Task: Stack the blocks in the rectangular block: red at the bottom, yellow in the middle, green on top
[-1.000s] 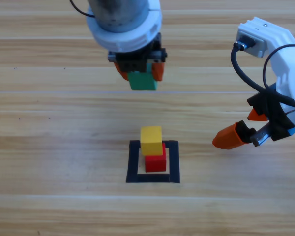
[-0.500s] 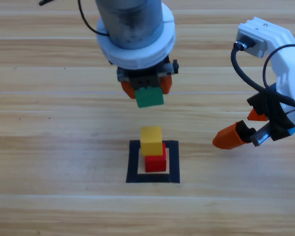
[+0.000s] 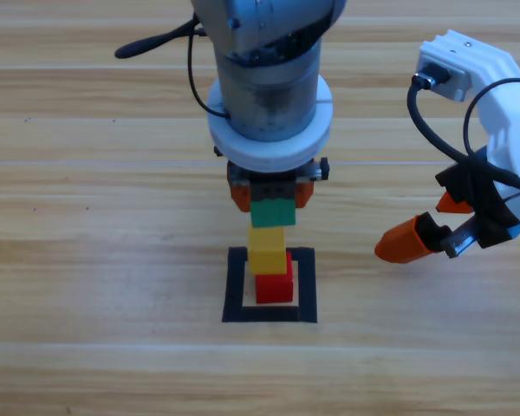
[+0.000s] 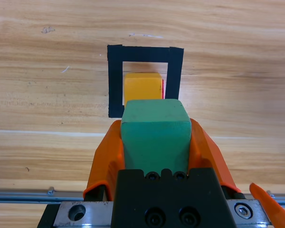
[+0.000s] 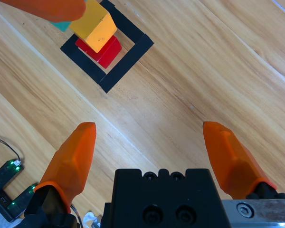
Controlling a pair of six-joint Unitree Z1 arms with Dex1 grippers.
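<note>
Green cube (image 3: 272, 211) clamped by its side faces in my left gripper (image 3: 271, 196), just above yellow (image 3: 267, 249) on red (image 3: 275, 287) inside the frame (image 3: 236, 288). Looks light, rigid, smooth. Right gripper (image 3: 426, 224) splayed wide near the table's right edge.

Teal-green cube (image 3: 272, 212), yellow cube (image 3: 267, 250), red cube (image 3: 275, 287), black frame (image 3: 236, 286), orange-jawed left pincer (image 3: 271, 196).

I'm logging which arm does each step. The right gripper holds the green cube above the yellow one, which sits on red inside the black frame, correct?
Not quite: the left gripper holds the green cube, as the left wrist view shows. The rest stands.
</note>
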